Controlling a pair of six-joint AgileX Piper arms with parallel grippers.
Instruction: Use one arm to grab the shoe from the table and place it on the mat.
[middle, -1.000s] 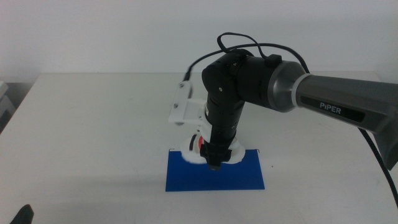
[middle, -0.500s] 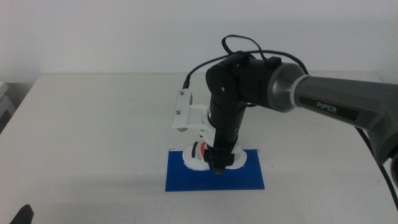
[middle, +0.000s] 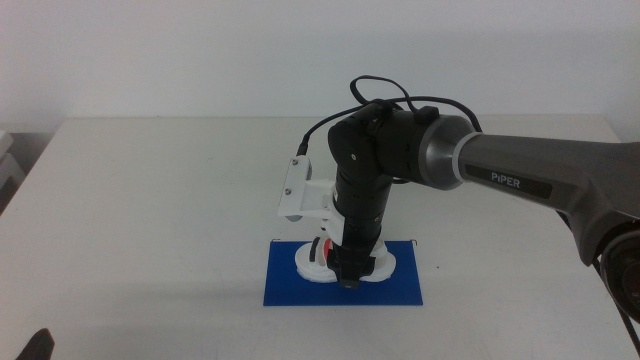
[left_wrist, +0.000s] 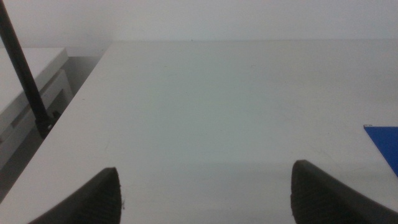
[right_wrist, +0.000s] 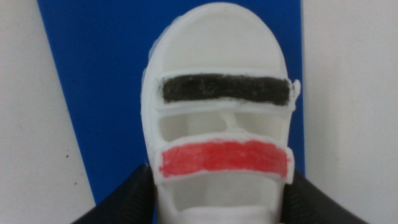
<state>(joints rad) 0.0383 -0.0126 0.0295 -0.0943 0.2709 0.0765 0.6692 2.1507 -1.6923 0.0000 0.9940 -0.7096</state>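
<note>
The white shoe (middle: 308, 263) with a black and a red strap is held by my right gripper (middle: 347, 276) low over the deep blue mat (middle: 300, 290), near its back edge. I cannot tell whether the sole touches the mat. In the right wrist view the shoe (right_wrist: 221, 112) fills the frame, the right gripper (right_wrist: 219, 202) has a dark jaw against each side of its middle, and the mat (right_wrist: 99, 81) lies beneath. The black arm (middle: 520, 165) reaches in from the right. My left gripper (left_wrist: 205, 193) is open and empty at the table's front left corner (middle: 38, 345).
The off-white table (middle: 150, 200) surrounds the mat on all sides. A white camera bracket (middle: 298, 190) sticks out from the right arm's wrist. In the left wrist view a corner of the mat (left_wrist: 385, 146) shows, and a dark pole (left_wrist: 25, 74) stands beyond the table edge.
The right arm has come down with the shoe to low over the mat. The left arm has not moved.
</note>
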